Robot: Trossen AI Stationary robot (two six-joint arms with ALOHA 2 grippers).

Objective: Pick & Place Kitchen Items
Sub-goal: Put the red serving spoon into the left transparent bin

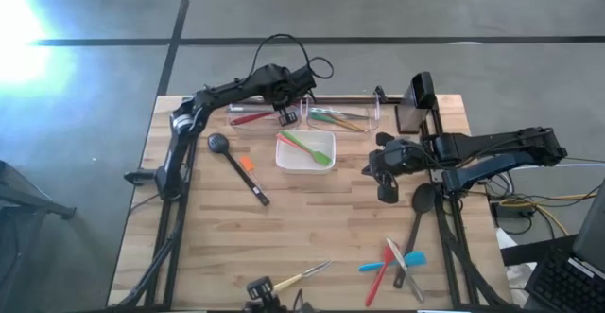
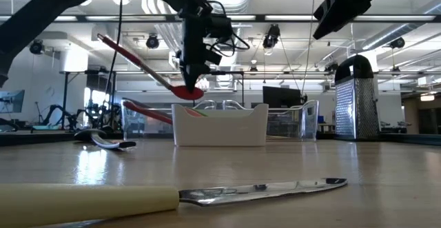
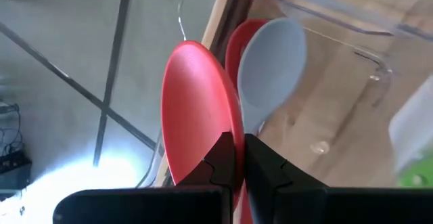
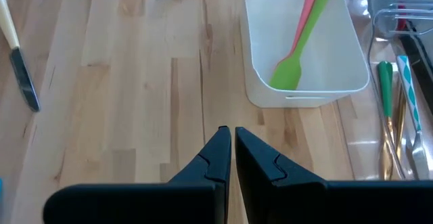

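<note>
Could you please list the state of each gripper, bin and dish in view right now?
left gripper: shut on red spoon, above the left clear bin.
right gripper: shut, empty, over bare table.
white dish: holds green spatula.
right clear bin: holds utensils.

Strong window glare, blurred foreground knife (image 2: 207,195)

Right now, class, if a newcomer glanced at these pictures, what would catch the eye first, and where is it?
The left hand, shut on a red spoon, holds it over the clear bin at the table's far edge. Just nearer stands the white dish, a bright green spatula lying in it. The right hand hangs shut and empty above bare wood.
</note>
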